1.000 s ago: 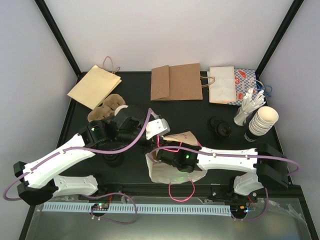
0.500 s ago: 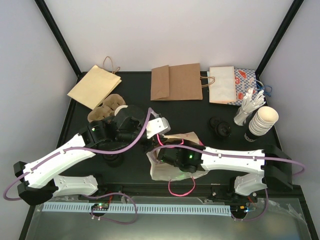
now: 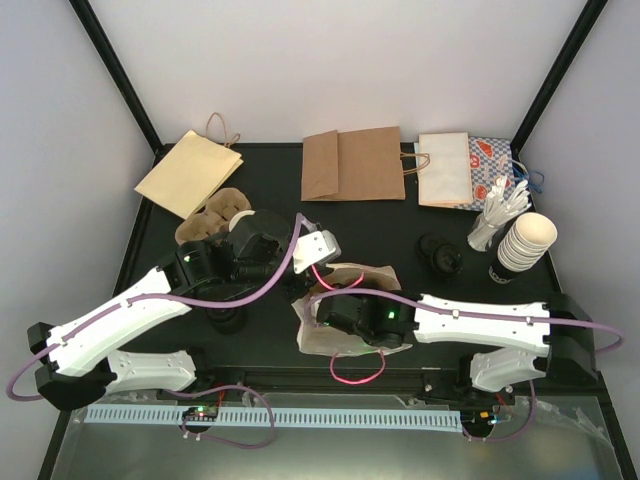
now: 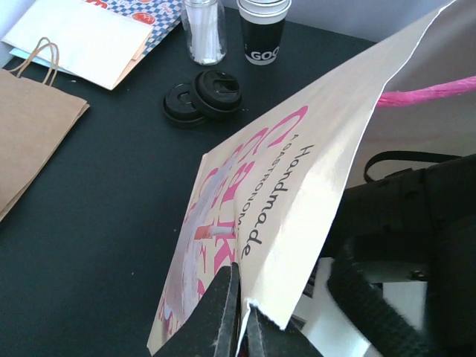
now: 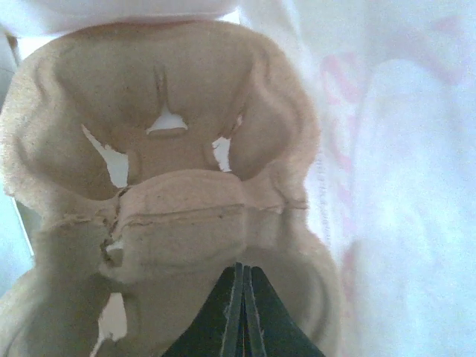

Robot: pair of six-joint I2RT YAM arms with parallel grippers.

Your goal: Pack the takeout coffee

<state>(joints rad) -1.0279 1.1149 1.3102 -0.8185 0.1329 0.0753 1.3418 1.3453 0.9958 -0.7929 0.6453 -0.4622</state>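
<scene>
The left fingers [image 4: 232, 297] are clenched on the top edge of a white printed bag [image 4: 297, 186], pinching the paper wall near one corner. The bag, lettered in black and pink and fitted with pink cord handles, lies tilted near the middle of the dark tabletop [image 3: 400, 225] with its mouth open. The right arm reaches in from the right, and the right fingers [image 5: 236, 294] are inside the bag, pressed together tip to tip with nothing visible between them. Their tips point at the middle of a brown pulp cup carrier [image 5: 171, 186] lying in the bag; whether they touch it cannot be told. The takeout coffee [image 3: 243, 220], a small white cup, is outside the bag, to its left on the tabletop. It stands just beside a second pulp carrier [image 3: 203, 225] and close against the left arm's wrist, which hides its lower side. Along the far edge lie a tan paper bag [image 3: 188, 172], a brown paper bag [image 3: 352, 163], and a white paper bag [image 3: 443, 168] resting over a blue and red patterned bag [image 3: 495, 160]. Toward the right sit two black lids [image 4: 202, 98] touching each other, a clear holder of white stirrers [image 4: 204, 30] and a tall stack of nested cream cups [image 3: 527, 240]
</scene>
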